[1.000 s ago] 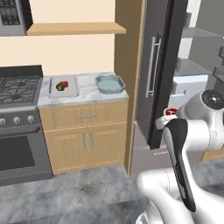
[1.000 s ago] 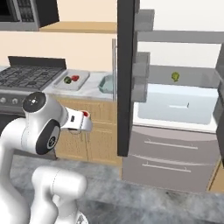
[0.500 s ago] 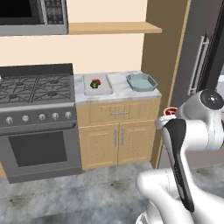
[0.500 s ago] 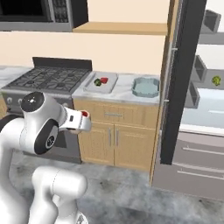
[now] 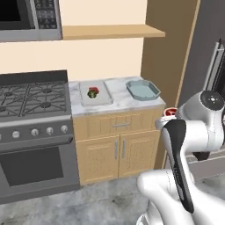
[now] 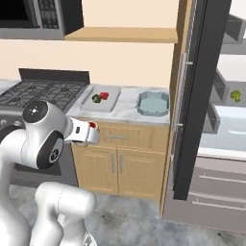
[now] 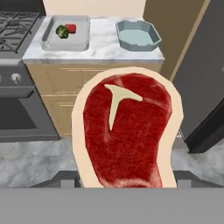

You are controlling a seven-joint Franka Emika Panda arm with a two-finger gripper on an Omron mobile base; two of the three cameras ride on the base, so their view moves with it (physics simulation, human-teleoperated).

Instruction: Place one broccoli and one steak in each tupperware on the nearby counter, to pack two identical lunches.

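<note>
A large raw steak [image 7: 127, 135] with a pale fat rim fills the hand view, and my gripper [image 5: 169, 113] is shut on it, its fingertips hidden behind the meat. The gripper hangs in front of the counter [image 5: 118, 100], well short of it. On the counter, the pale grey tupperware [image 7: 65, 41] holds a broccoli [image 7: 62, 31] and a small red steak [image 7: 71, 28]. To its right stands the teal tupperware [image 7: 138, 36], with nothing in it. In the right base view the gripper [image 6: 91, 129] is in front of the cabinet's upper left corner.
A gas stove [image 5: 30, 94] adjoins the counter on the left, with a wooden shelf [image 5: 110, 31] above. The fridge stands open on the right, its dark door [image 6: 192, 96] jutting out beside the counter. Another broccoli [image 6: 235, 96] lies on a fridge shelf.
The base has moved, so the whole scene has shifted: the counter and stove now sit more centrally and closer, the fridge further right. The steak stays in the gripper.
</note>
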